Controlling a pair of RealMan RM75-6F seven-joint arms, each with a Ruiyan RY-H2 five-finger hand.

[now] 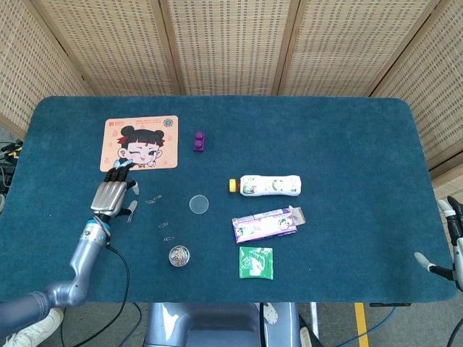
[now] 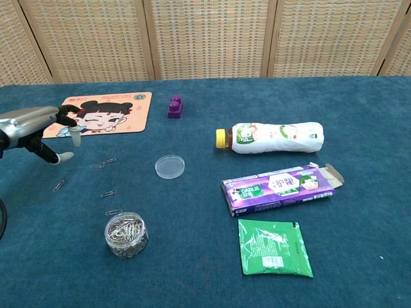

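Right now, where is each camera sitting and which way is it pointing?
Head view: high above the near edge, looking steeply down on the table; shows left hand with forearm, right hand at the edge.
Chest view: lower, looking across toward the wicker screens; shows only the left hand.
Shared: left hand, paperclip jar.
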